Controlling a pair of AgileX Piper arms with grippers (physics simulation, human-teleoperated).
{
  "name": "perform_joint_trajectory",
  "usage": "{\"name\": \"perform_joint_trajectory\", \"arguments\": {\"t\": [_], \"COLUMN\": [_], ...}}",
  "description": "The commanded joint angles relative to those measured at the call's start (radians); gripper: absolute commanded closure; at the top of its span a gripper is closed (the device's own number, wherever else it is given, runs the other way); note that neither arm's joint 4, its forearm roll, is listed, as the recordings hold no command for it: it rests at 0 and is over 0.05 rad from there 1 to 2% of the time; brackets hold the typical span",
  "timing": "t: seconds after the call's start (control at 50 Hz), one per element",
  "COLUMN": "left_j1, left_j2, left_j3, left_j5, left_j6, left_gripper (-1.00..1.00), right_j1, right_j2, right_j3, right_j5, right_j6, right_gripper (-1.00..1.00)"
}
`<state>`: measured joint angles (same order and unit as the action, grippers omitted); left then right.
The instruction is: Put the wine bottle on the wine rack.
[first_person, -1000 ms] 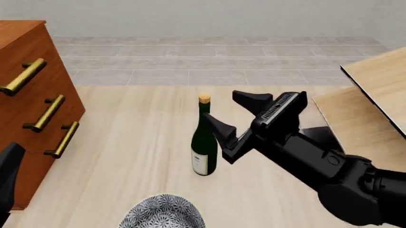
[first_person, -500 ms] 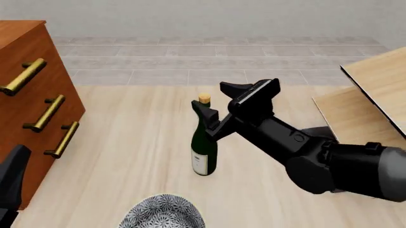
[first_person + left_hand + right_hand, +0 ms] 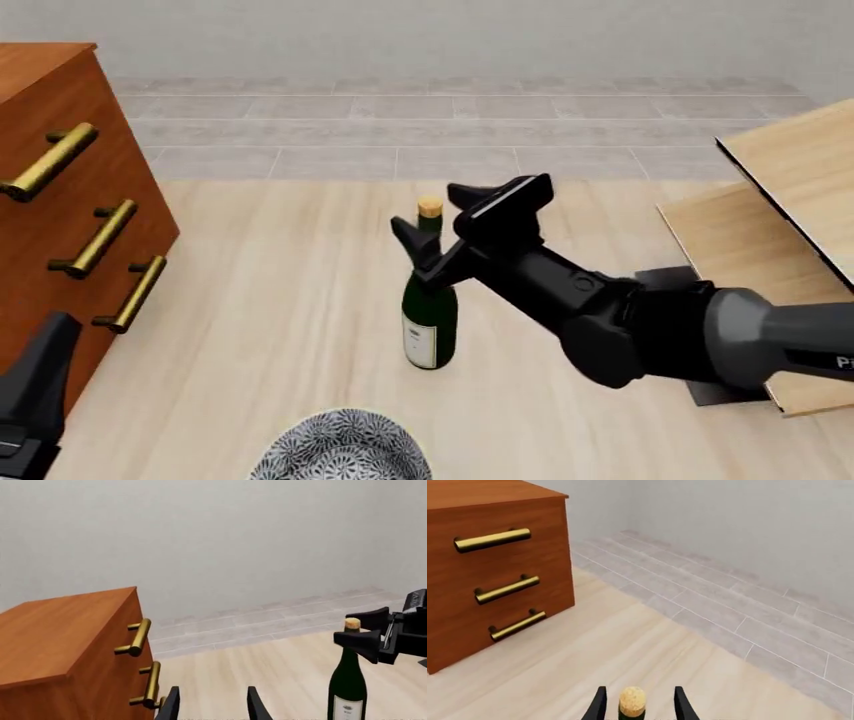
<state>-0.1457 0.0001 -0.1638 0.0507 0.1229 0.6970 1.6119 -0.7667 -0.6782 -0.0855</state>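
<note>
Advancing since a second ago, the right hand [image 3: 437, 214] now straddles the bottle [image 3: 429, 322] neck, fingers spread, apparently not touching; grasp pending. Left hand [image 3: 212, 706] idles, fingers apart.

wine bottle [image 3: 430, 320]: dark green glass, slim neck, tan cork top, white paper label low on the body; stood upright on the pale wood table, near its middle.
wine rack [image 3: 787, 215]: pale wood slanted panels with dark edges on a black base plate; sat at the table's right side, well apart from the bottle.
</note>
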Motion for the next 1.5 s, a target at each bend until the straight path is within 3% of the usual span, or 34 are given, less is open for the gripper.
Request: {"name": "perform_joint_trajectory", "arguments": {"t": [0.02,0.56,0.58,1.0,1.28,1.5], "left_j1": [0.003,0.011,0.011,0.016,0.012,-0.002], "left_j2": [0.0,0.0,0.0,0.0,0.0,0.0], "left_j3": [0.022,0.022,0.023,0.022,0.02,0.021], "left_j5": [-0.018,-0.019,-0.02,-0.02,-0.016,-0.017], "left_j6": [0.0,0.002,0.001,-0.001,-0.003,-0.002], "left_gripper": [-1.0,-1.0,-1.0,-1.0,-1.0,-1.0], "right_j1": [-0.008,0.026,0.028,0.026,0.044,0.054], "right_j2": [0.065,0.063,0.056,0.037,-0.068,-0.17], "right_j3": [-0.018,-0.01,-0.008,-0.005,-0.001,0.004], "right_j5": [-0.025,-0.028,-0.024,-0.013,0.057,0.131], "right_j6": [0.015,0.003,0.001,-0.007,-0.016,0.012], "right_gripper": [-1.0,-1.0,1.0,1.0,1.0,1.0]}}
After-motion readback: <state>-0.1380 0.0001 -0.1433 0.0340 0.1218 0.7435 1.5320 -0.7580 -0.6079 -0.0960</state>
